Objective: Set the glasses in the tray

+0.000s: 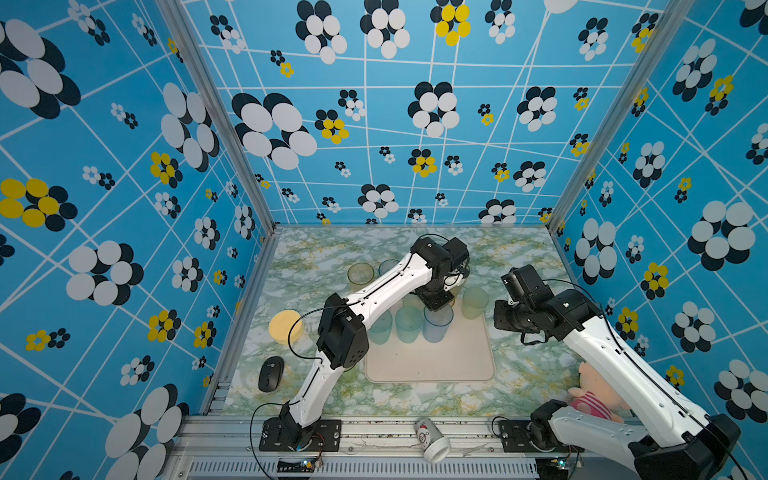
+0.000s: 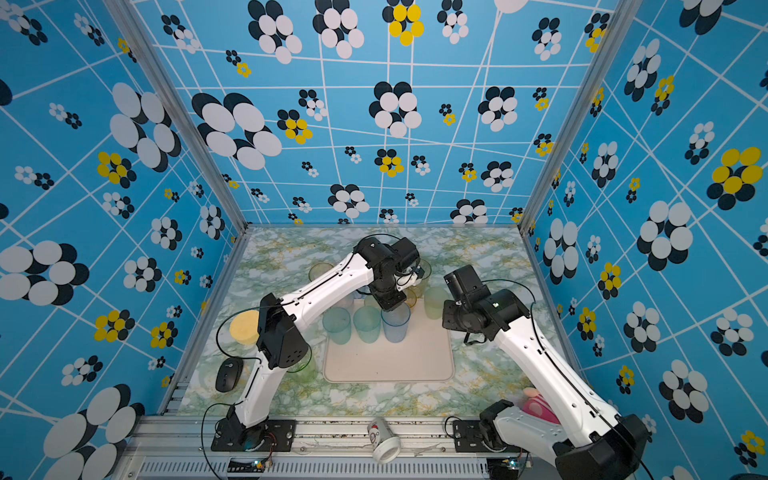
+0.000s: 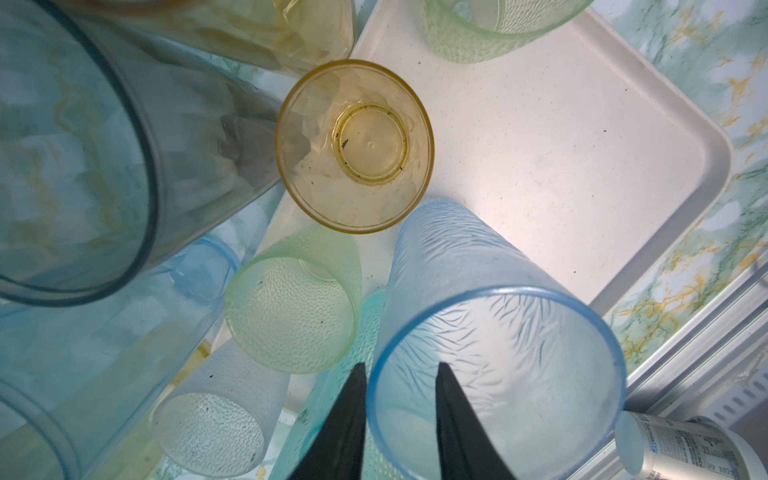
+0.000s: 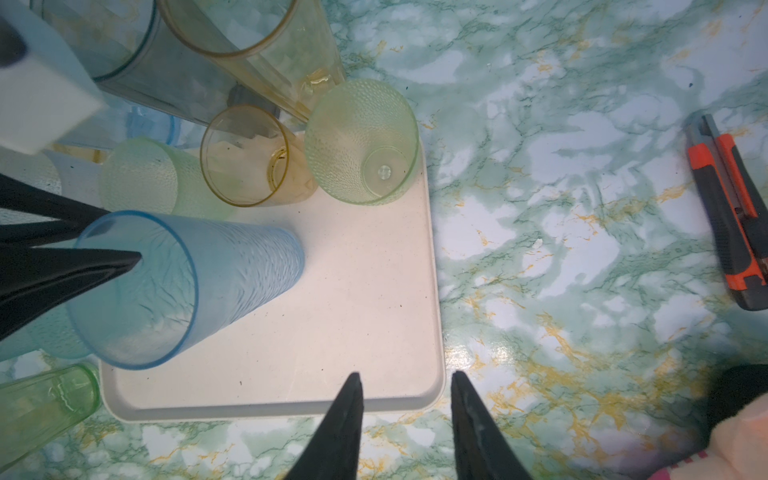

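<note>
In both top views the large cream-pink rectangular tray (image 1: 432,365) is lying in the middle of the green-marbled tabletop (image 1: 523,374), with translucent tumblers crowding its far end. The white left arm (image 1: 374,291) is reaching over them, and its black wrist is covering its own fingers and several glasses behind it. A tall blue frosted tumbler (image 1: 436,328) is standing upright on the tray just under that wrist, a teal tumbler (image 1: 408,324) just beside it and a pale-green dotted tumbler (image 1: 475,302) at the tray's far right corner. A tall yellowish tumbler (image 1: 360,276) is standing off the tray. A pale-yellow round dish (image 1: 285,326) and a black computer mouse (image 1: 271,374) are sitting to the left. A white paper cup with red print (image 1: 432,440) is lying on the front rail. A pink plush toy (image 1: 594,399) is half hidden by the right arm (image 1: 602,345). In the left wrist view the left gripper (image 3: 402,365) is straddling the blue tumbler's rim, one finger inside and one outside, jaws parted and not pinching the wall. A short amber tumbler (image 3: 355,145) is standing on the tray near it, and a smoky grey tall tumbler (image 3: 83,166) is running out of frame. In the right wrist view the right gripper (image 4: 405,374) is hanging over the tray's corner, jaws apart with nothing between them. An orange-and-grey utility knife (image 4: 727,212) is lying on the marble well apart from the tray.
</note>
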